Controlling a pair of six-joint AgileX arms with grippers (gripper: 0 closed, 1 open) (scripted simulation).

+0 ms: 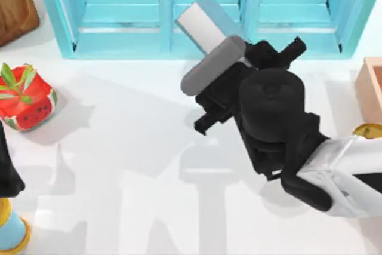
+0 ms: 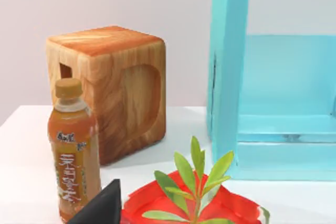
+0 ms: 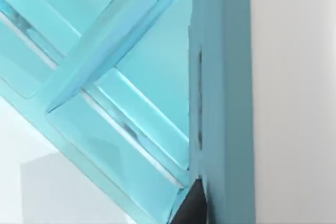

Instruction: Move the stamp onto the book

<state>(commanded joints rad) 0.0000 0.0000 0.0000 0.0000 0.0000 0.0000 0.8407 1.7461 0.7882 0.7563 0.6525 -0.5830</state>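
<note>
1. Holding the book [image 1: 200, 21] on edge, my right gripper [image 1: 239, 58] was clamped on it in front of the shelf unit [image 1: 119, 10], white pages up, probably to reposition it.
2. I could not see the stamp.
3. My left arm [image 1: 7, 171] sat parked at the table's left edge, beside the red planter [image 1: 27, 97]; finger state unclear.

The orange tea bottle [image 2: 73, 150], standing near the tabletop's left edge just in front of the wooden box [image 2: 113, 90], carries a label with white Chinese characters down its front and a small red-and-white logo above; the strokes are too small to read.
</note>
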